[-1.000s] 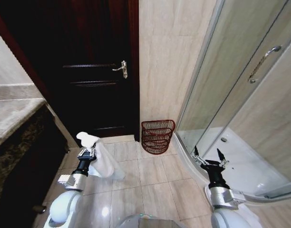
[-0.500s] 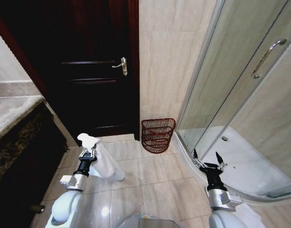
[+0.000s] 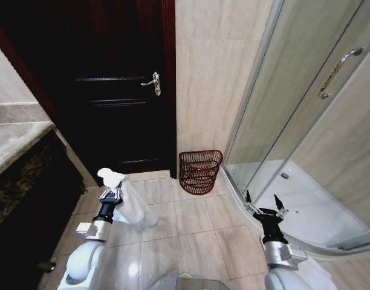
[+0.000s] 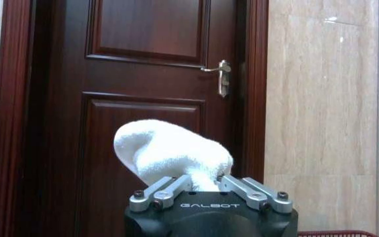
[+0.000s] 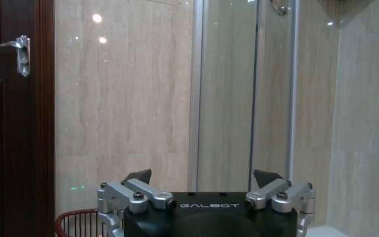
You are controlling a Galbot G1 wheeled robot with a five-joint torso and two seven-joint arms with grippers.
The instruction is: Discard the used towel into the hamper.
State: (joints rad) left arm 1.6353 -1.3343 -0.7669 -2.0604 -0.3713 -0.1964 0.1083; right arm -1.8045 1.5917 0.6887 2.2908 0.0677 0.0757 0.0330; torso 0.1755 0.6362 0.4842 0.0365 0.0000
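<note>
The left end effector (image 3: 110, 194) is clamped on a fluffy white towel (image 3: 126, 199); the right end effector (image 3: 265, 206) gapes empty. The reddish-brown wire hamper (image 3: 199, 171) stands ahead against the wall. Best to carry the towel directly above its rim before letting go.

The hamper (image 3: 200, 172) stands on the floor (image 3: 191, 226) against the wall (image 3: 212, 78), between the door (image 3: 112, 90) on its left and the shower (image 3: 306, 151) on its right; a counter (image 3: 16, 142) lies far left. The left gripper (image 3: 111, 194), towel (image 3: 121, 196) in it, is before the door; the right gripper (image 3: 265, 205) is before the shower, well right of the hamper.
</note>
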